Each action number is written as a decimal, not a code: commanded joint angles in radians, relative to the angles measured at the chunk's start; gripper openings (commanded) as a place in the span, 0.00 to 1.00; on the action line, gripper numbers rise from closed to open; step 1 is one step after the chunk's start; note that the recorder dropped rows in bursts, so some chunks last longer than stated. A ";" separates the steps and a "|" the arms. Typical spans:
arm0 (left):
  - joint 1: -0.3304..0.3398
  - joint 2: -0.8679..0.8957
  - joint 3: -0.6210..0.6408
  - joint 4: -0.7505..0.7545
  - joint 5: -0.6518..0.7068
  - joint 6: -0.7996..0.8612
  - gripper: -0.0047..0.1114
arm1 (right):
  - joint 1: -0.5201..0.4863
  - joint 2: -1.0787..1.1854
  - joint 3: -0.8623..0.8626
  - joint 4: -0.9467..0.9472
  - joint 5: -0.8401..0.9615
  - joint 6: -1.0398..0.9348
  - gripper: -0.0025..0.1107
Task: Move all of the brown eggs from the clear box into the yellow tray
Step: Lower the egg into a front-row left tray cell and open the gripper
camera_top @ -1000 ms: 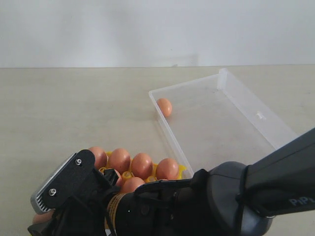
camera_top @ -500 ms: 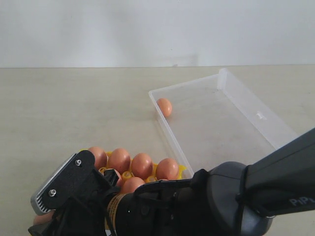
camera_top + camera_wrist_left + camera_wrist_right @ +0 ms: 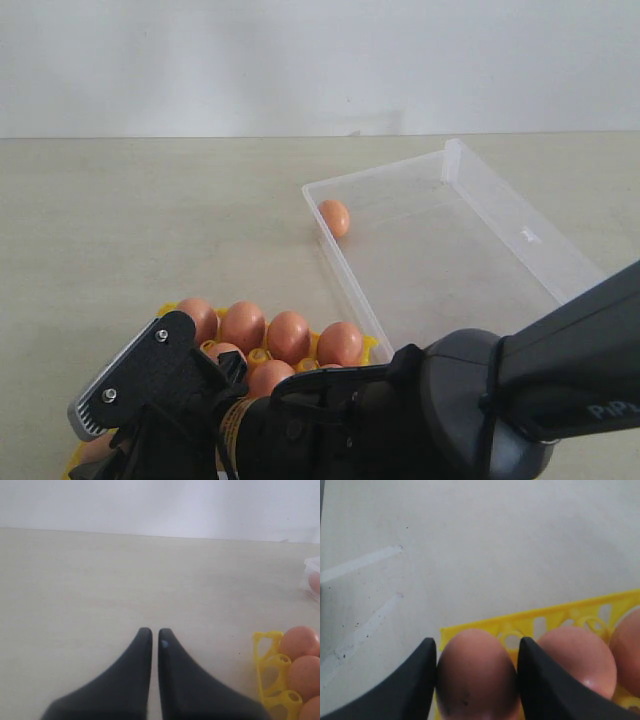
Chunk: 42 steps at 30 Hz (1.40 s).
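Note:
My right gripper [image 3: 476,643] is shut on a brown egg [image 3: 475,672], one black finger on each side of it, over a corner cell of the yellow tray [image 3: 485,625]. Another egg [image 3: 575,660] sits in the cell beside it. In the exterior view the right arm [image 3: 420,420] reaches across the bottom to the tray's near left corner and hides its near part. Several brown eggs [image 3: 288,335] fill the tray's [image 3: 371,345] far row. One brown egg [image 3: 334,217] lies in the clear box [image 3: 450,155] at its far left corner. My left gripper [image 3: 151,632] is shut and empty above bare table, beside the tray [image 3: 265,645].
The clear box lies open to the right of the tray, its long wall [image 3: 345,270] close to the tray's edge. A pale tabletop [image 3: 150,220] stretches to the left and behind. A white wall stands at the back.
My right gripper has sunk a little with the egg toward the tray's near left corner. A bit of the yellow corner now shows under it. Nothing else has moved.

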 commanded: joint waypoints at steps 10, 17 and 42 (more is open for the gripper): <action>-0.001 -0.003 0.004 0.000 -0.006 0.004 0.08 | -0.001 0.002 -0.004 -0.007 -0.001 -0.022 0.49; -0.001 -0.003 0.004 0.000 -0.006 0.004 0.08 | -0.001 0.002 -0.004 -0.003 -0.005 -0.027 0.50; -0.001 -0.003 0.004 0.000 -0.006 0.004 0.08 | 0.060 -0.112 -0.004 0.042 0.324 -0.033 0.02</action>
